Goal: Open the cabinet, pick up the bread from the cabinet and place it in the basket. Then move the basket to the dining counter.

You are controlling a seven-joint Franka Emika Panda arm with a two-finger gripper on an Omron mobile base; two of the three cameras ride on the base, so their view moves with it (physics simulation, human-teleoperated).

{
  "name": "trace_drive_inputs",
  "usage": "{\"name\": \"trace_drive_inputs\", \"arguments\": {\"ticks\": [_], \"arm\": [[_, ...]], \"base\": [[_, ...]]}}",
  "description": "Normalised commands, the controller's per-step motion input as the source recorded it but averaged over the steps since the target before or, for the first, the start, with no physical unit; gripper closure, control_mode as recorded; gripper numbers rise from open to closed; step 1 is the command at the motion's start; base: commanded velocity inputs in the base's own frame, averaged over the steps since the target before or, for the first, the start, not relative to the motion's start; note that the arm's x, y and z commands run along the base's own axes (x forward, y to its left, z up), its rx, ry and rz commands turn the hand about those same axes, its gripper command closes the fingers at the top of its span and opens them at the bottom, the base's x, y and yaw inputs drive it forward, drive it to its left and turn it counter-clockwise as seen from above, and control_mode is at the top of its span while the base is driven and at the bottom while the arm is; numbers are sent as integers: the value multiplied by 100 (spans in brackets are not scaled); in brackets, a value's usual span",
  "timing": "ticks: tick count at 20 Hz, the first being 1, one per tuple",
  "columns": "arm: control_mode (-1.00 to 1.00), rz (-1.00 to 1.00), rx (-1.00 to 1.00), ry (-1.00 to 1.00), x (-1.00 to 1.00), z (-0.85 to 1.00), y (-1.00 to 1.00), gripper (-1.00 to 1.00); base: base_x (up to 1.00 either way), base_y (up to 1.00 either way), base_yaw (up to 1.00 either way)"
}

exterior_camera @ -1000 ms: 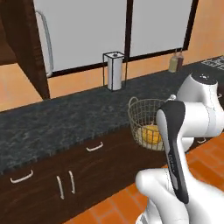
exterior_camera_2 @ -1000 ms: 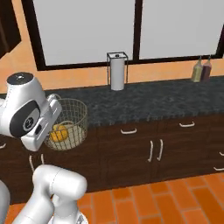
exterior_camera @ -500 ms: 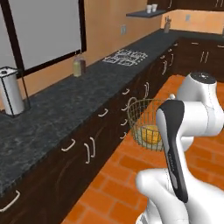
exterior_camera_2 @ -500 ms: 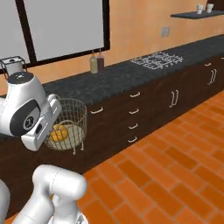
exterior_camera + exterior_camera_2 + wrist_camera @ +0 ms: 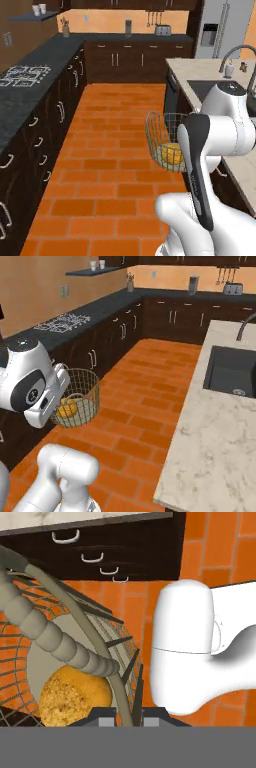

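Dining counter (image 5: 200,421): one light marble-look top is seen on the right of the scene, with one black sink (image 5: 235,371) sunk into it toward the far end. Bare top is available on the near side of the sink.
Black-grey countertop (image 5: 25,95): one run is seen along the left wall, turning along the far wall, well apart from the dining counter.
Floor (image 5: 115,150): orange brick tiles lie between the two counters.
Basket (image 5: 165,140): one tan wire basket is carried clear of the floor, beside the arm and near the dining counter's edge, not yet over it.
Bread (image 5: 172,154): one golden bun is lying on the basket's base, already inside it. In the hand view it sits just left of the gripped rim.
Gripper (image 5: 125,714): the fingers are closed tight on the basket's rim wire, one tip to each side of it. The grip is judged to be off-centre, so the basket hangs slightly tilted.
Step in hand: the carry to the dining counter is judged under way; only the set-down is left.
Advice: the basket should be kept level so the bun is not rolled out, lifted above the counter's edge, lowered on bare top away from the sink, and released only once the base is resting flat.
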Motion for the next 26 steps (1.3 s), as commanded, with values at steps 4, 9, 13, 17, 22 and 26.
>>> {"name": "trace_drive_inputs", "arguments": {"ticks": [4, 9, 13, 17, 22, 26], "arm": [[100, 0, 0, 0, 0, 0, 0, 100], [100, 0, 0, 0, 0, 0, 0, 100], [100, 0, 0, 0, 0, 0, 0, 100], [100, 0, 0, 0, 0, 0, 0, 100], [100, 0, 0, 0, 0, 0, 0, 100], [100, 0, 0, 0, 0, 0, 0, 100]], "base": [[0, -43, -82], [-14, -11, -86], [-3, -8, -85], [0, 0, -93], [0, 5, -92], [0, 50, -75]]}}
